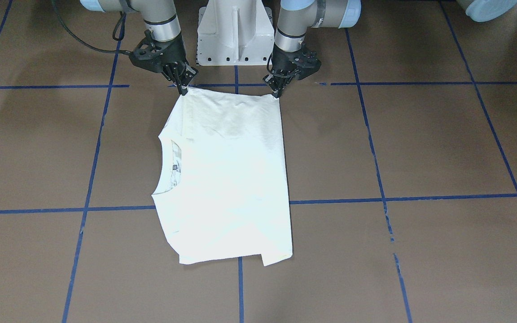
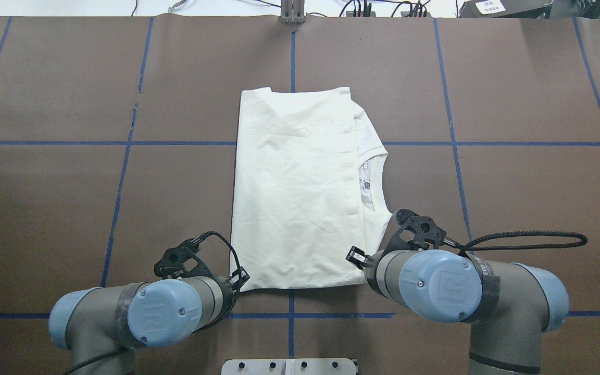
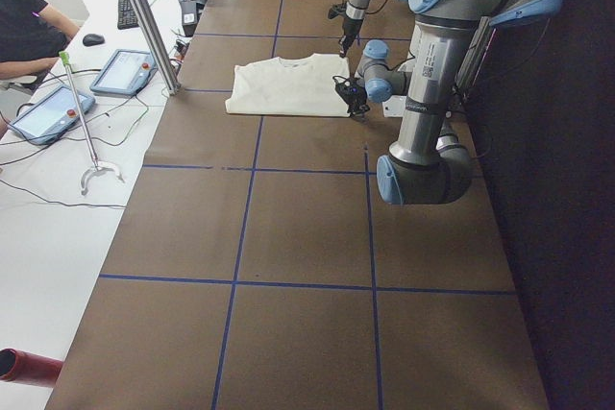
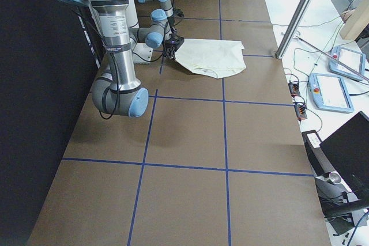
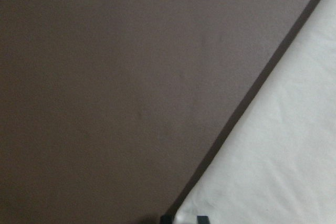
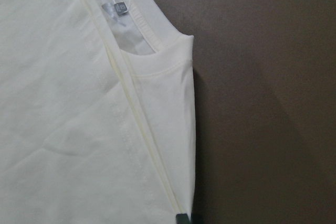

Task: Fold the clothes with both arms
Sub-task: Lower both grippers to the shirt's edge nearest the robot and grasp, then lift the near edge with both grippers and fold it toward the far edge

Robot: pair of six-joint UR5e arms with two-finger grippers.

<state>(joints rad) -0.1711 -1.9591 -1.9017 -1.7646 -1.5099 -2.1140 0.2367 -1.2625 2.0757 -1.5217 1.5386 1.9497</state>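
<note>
The cream-white T-shirt (image 1: 227, 179) lies folded into a rectangle mid-table, plain side up, its print hidden. The neck opening with its label (image 2: 369, 179) points to the robot's right. My right gripper (image 1: 183, 89) is shut on the shirt's near corner by the collar side, which shows in the right wrist view (image 6: 79, 129). My left gripper (image 1: 278, 92) is closing on the other near corner; the left wrist view shows cloth (image 5: 273, 171) between the fingertips (image 5: 168, 219). In the overhead view the fingertips of both grippers show.
The white flanged pedestal (image 1: 234, 31) stands just behind the grippers. Blue tape lines (image 1: 402, 197) cross the brown table. A metal pole (image 3: 144, 16), tablets (image 3: 120, 72) and an operator (image 3: 24, 21) are at the far edge.
</note>
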